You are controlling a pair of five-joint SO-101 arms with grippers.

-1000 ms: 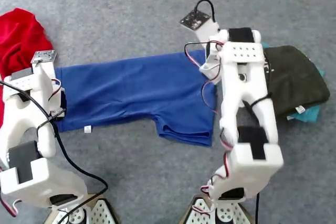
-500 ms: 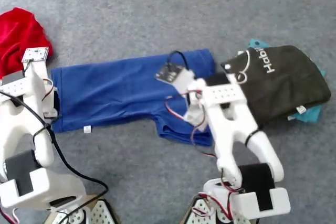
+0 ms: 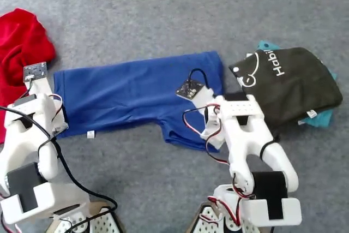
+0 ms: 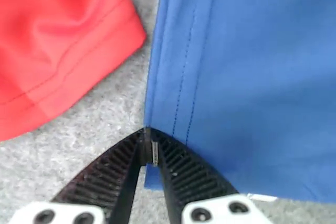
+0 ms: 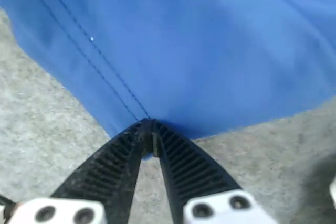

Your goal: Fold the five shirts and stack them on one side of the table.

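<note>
- Blue shirt (image 3: 136,94), soft fabric, folded into a long strip w/ one sleeve sticking out toward the arms. It lies flat across the middle of the grey felt-covered counter (image 3: 136,20).
- Left fingers (image 4: 148,141): black, ribbed, pinched fully together on the blue shirt's stitched hem at the strip's left end. We see a bit of blue fabric between them behind the tips.
- Right fingers (image 5: 148,132): same type, closed w/ no gap. Tips rest on or just over the blue shirt's double-stitched edge at the strip's right end.
- Crumpled red fabric shirt (image 3: 22,36): far-left part of the counter, just beside the blue shirt's left end. Grey felt shows between the two in the left wrist view, so apart there.
- Folded dark olive shirt w/ white print (image 3: 294,85): right side of the counter, on top of a folded teal shirt (image 3: 322,118) whose edges peek out. The stack sits just beside the blue shirt's right end; we can't tell if it touches.
- Both arms are low over the counter, one at each end of the blue shirt.
</note>
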